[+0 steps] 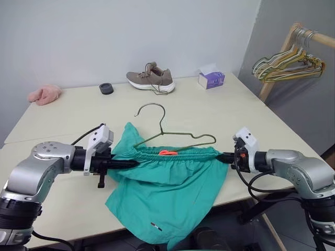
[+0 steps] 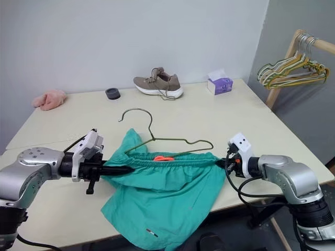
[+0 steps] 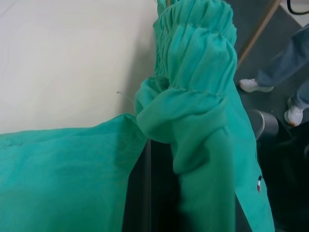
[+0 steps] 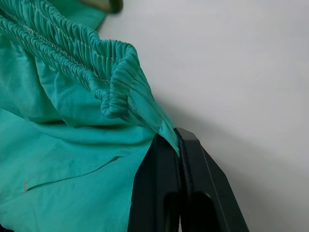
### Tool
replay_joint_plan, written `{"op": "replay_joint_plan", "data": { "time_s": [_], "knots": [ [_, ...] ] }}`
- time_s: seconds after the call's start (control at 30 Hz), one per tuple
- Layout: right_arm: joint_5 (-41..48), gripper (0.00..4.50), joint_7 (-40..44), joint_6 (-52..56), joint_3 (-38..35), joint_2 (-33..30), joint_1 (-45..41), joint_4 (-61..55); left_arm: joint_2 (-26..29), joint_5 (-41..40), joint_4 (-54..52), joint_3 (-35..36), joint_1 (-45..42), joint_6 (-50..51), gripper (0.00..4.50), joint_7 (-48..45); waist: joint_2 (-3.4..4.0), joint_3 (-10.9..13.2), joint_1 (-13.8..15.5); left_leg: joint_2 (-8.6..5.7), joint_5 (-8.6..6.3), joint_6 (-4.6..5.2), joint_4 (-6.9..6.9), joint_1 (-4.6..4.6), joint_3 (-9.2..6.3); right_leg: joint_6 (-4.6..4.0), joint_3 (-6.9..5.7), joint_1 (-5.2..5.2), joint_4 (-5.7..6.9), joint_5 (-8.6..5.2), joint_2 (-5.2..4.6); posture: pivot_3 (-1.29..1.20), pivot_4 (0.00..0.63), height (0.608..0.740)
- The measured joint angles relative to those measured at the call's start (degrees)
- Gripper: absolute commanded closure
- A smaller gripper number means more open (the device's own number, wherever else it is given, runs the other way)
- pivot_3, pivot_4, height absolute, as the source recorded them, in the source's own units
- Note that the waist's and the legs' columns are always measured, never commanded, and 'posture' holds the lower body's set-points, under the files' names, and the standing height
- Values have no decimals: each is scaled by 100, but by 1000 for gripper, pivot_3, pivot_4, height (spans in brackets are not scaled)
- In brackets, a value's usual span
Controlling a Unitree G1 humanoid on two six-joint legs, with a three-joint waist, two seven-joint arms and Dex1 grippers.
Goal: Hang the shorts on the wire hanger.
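Observation:
The teal-green shorts (image 1: 167, 188) are stretched by the waistband between my two grippers above the table's front edge, with the legs hanging down over the edge. My left gripper (image 1: 133, 163) is shut on the waistband's left end, and my right gripper (image 1: 222, 156) is shut on its right end. In the right wrist view the black fingers (image 4: 166, 159) pinch the gathered waistband (image 4: 113, 79). An orange tag (image 1: 168, 152) shows inside the waist. The wire hanger (image 1: 172, 137) rests with its lower part tucked inside the waistband, its hook (image 1: 149, 107) pointing away from me.
At the back of the cream table (image 1: 220, 104) lie a pink cloth (image 1: 44, 94), a black round object (image 1: 106, 88), a tan shoe (image 1: 151, 78) and a tissue box (image 1: 211, 79). A wooden rack with several hangers (image 1: 288, 63) stands at the right. A person's legs (image 3: 289, 63) stand beyond the table's front edge.

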Motion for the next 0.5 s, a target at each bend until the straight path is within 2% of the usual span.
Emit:
{"op": "replay_joint_plan", "data": {
  "time_s": [0.5],
  "knots": [
    [206, 4468, 22, 120, 0, -88, -37, -49, 129, 486, 150, -83, 161, -628, 4500, -207, 1, 1, 3, 0, 0, 0, 0, 0, 0, 0, 0, 0, -1, 0, 0, -225, 0, 740]
  ]
}}
